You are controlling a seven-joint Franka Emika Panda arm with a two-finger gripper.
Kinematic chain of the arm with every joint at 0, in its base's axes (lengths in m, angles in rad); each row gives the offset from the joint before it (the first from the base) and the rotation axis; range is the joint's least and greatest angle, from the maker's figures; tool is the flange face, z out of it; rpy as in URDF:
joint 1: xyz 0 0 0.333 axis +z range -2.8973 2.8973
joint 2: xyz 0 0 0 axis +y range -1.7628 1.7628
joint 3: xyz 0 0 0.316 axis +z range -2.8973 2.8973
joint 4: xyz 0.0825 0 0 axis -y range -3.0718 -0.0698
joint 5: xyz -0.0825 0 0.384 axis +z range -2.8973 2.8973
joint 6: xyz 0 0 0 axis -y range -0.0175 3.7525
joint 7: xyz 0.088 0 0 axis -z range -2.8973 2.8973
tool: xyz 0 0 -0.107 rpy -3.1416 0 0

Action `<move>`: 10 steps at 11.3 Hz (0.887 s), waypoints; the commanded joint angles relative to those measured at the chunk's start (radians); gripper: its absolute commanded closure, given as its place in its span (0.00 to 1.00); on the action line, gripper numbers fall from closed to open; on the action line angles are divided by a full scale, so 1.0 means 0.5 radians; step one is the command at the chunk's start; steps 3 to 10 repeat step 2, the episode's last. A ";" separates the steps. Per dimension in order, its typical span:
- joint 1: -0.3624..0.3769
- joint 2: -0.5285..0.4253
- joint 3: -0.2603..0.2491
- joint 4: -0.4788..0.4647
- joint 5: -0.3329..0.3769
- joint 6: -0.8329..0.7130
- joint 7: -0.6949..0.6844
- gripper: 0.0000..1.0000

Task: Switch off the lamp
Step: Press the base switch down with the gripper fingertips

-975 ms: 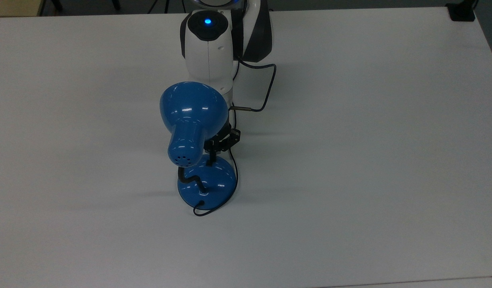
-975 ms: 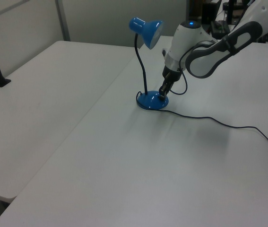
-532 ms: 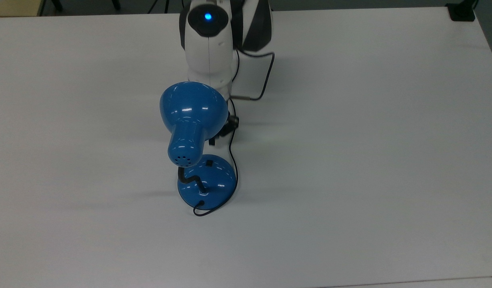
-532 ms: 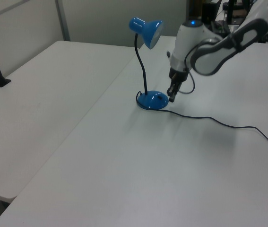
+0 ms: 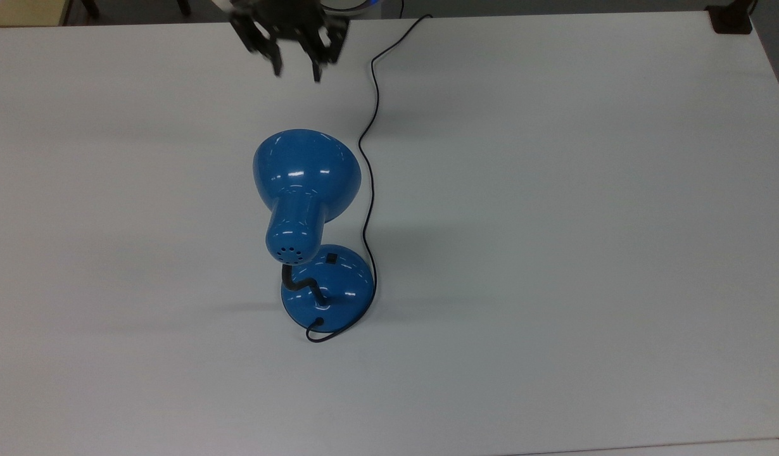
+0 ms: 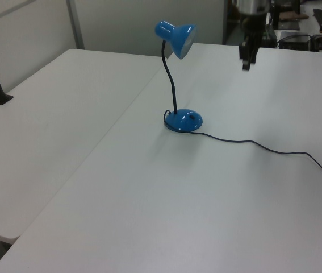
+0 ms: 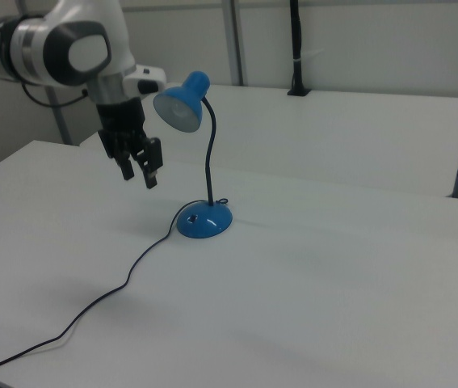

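The blue lamp (image 5: 307,209) stands on the white table (image 5: 586,221), its round base (image 7: 204,221) flat on the surface and its shade (image 6: 182,38) held high on the gooseneck. Its black cord (image 7: 107,299) trails away across the table. The gripper (image 5: 296,71) hangs in the air well apart from the lamp, fingers spread and holding nothing.

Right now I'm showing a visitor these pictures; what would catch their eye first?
The glossy blue metal desk lamp with its bell-shaped shade and black gooseneck stands alone mid-table on the plain white table. Next, the robot's black pincer, fingers apart, hangs in the air beside the shade, touching nothing. A thin black cord trails from the lamp's round base across the table.
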 commanded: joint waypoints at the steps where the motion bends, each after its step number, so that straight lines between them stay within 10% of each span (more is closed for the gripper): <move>1: -0.040 0.084 -0.007 0.198 -0.028 -0.147 -0.028 0.00; 10: -0.040 0.091 -0.007 0.204 -0.031 -0.154 -0.031 0.00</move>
